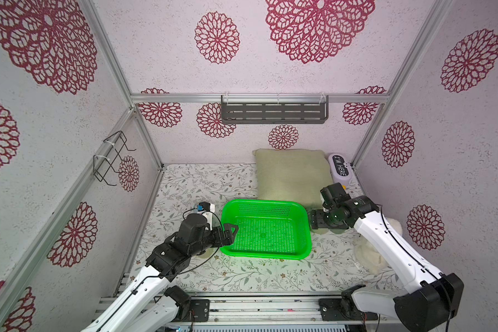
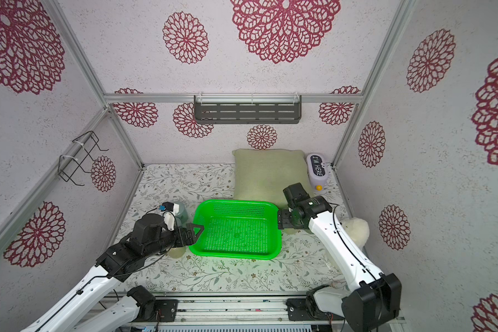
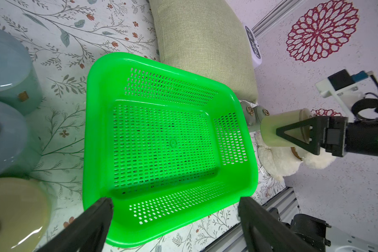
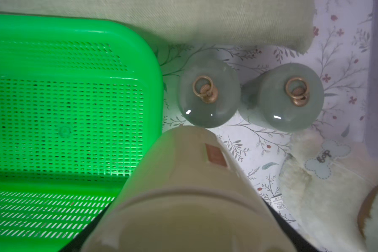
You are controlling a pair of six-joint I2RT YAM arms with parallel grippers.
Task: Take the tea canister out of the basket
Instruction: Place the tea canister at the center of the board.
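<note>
Pincer state first: my right pincer (image 3: 278, 132) is closed across a cream tea canister (image 4: 183, 179), with the jaws set wide around its body. The canister is out of the green basket (image 1: 265, 254), just beside its right wall. The left pincer (image 3: 175, 200) hangs fully spread and empty over the basket's near-left corner, and the basket has nothing in it.

My worry is the set-down. Two grey-green canisters (image 4: 207, 96) stand close on one side and a white plush toy (image 4: 314, 196) lies on the other. A careless descent could knock a neighbour, or leave the canister perched on fur, where it could topple once I let go.

Both top views hide the canister under the wrist. Its base is clear of the table, but I cannot tell whether it hangs upright. One finger is hidden behind it, and the right wrist view is blurred up close.
</note>
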